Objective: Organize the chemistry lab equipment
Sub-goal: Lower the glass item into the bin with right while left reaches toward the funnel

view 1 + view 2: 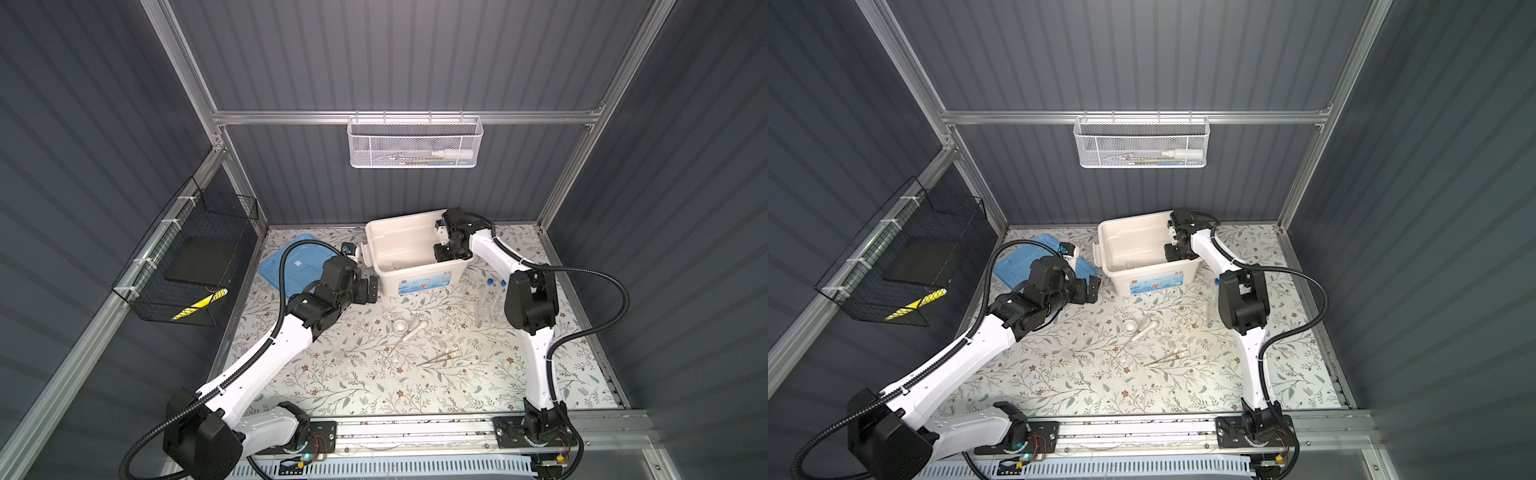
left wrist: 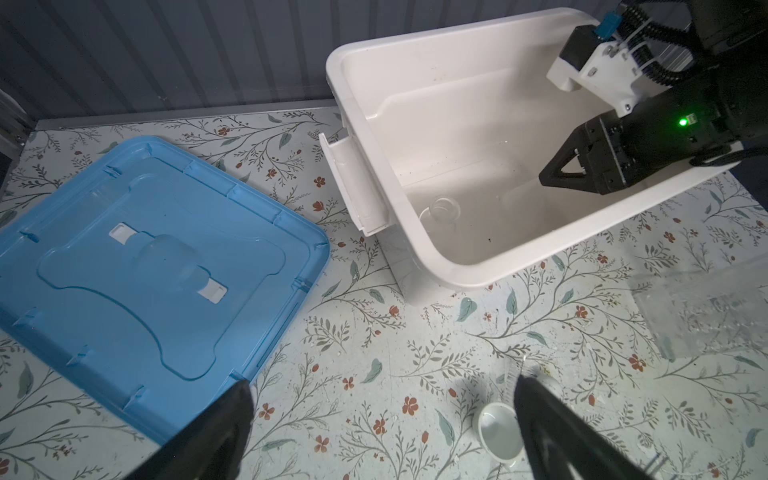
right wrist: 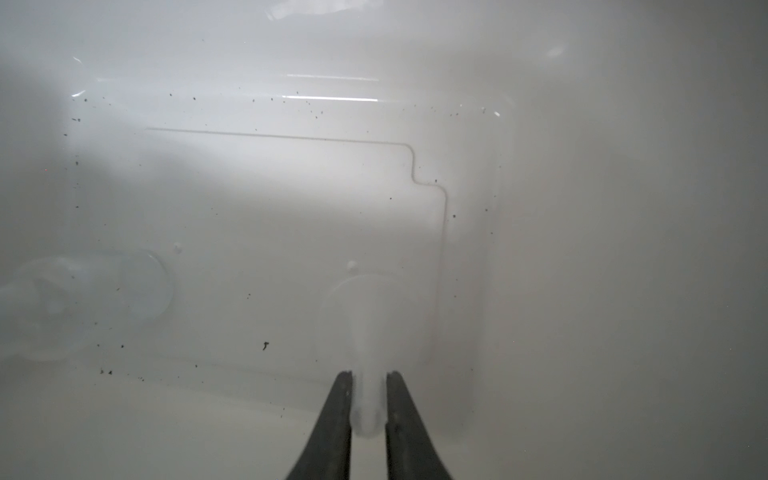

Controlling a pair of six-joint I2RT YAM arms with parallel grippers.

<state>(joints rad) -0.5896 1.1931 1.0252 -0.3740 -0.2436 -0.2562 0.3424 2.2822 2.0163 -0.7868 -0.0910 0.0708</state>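
Observation:
My right gripper (image 3: 369, 372) reaches down into the cream box (image 1: 399, 222), shut on a small clear funnel-shaped piece (image 3: 368, 316) just above the box floor. A clear flask-like vessel (image 2: 444, 208) lies on that floor beside it. My left gripper (image 2: 384, 386) hovers open and empty over the mat, left of the box, with the white mortar (image 2: 498, 432) by one finger. In both top views the mortar (image 1: 401, 325) and pestle (image 1: 415, 331) lie mid-mat, and the tweezers (image 1: 440, 357) lie nearer the front. The clear tube rack (image 1: 484, 305) holds blue-capped test tubes (image 1: 490, 281) by my right arm.
The box's blue lid (image 1: 291, 266) lies flat on the floral mat at the back left, under my left wrist. A black wire basket (image 1: 187, 257) hangs on the left wall. A white mesh basket (image 1: 415, 141) hangs on the back wall.

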